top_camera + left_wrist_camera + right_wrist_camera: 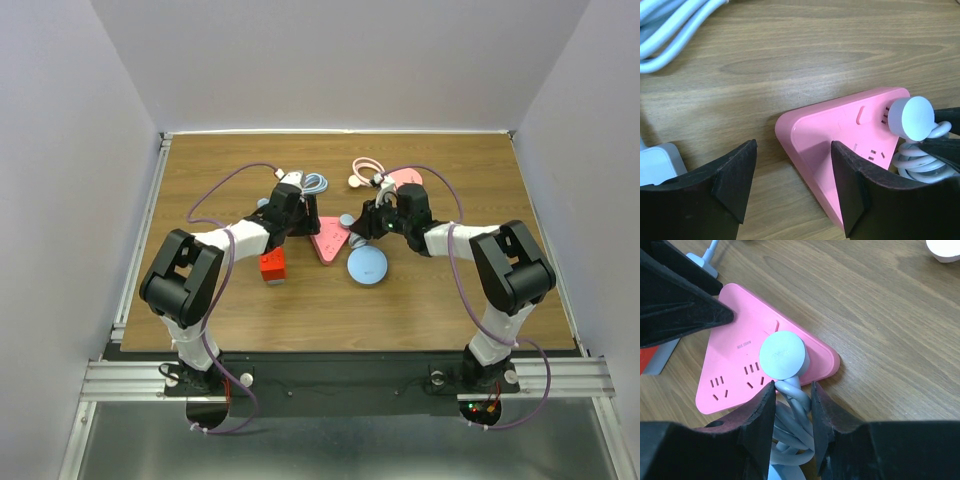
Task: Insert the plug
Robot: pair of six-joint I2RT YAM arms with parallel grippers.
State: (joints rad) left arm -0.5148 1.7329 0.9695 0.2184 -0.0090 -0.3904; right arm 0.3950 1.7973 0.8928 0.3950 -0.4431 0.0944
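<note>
Right wrist view, item one: plug (781,355), white, round-headed, face down over the top of the power strip (735,365), close to the corner by the switch, partly covering a socket group. Gripped at the neck, at the exit of the white cable (790,440) from the head, by the right gripper (792,390); jaws narrow, pinched on either side of that neck. Pins hidden under the head; seated or merely resting, impossible to tell

Item two: power strip, pink, triangular, flat on the wooden table (450,320), between the two arms

Item three: left gripper (794,150), jaws wide, holding nothing, straddling one rounded corner of the strip; one finger over the pink face, the other over bare wood, apart from the edge. Probably posted as a brace

Sundries: red block (273,266) just beside the left arm; blue disc (367,266) near the strip; pale blue cord (675,30) and white adapter (657,162) at the margins of the left wrist view

Step in hand, by judgement: alignment of pins to socket, insertion not visibly complete

Next move, by judgement: head level, pins matched to slots, straight push down into the strip; left jaws closed on or pressed against the strip to prevent sliding; slow pressure, given a hold by the neck and the risk of a tilting head
</note>
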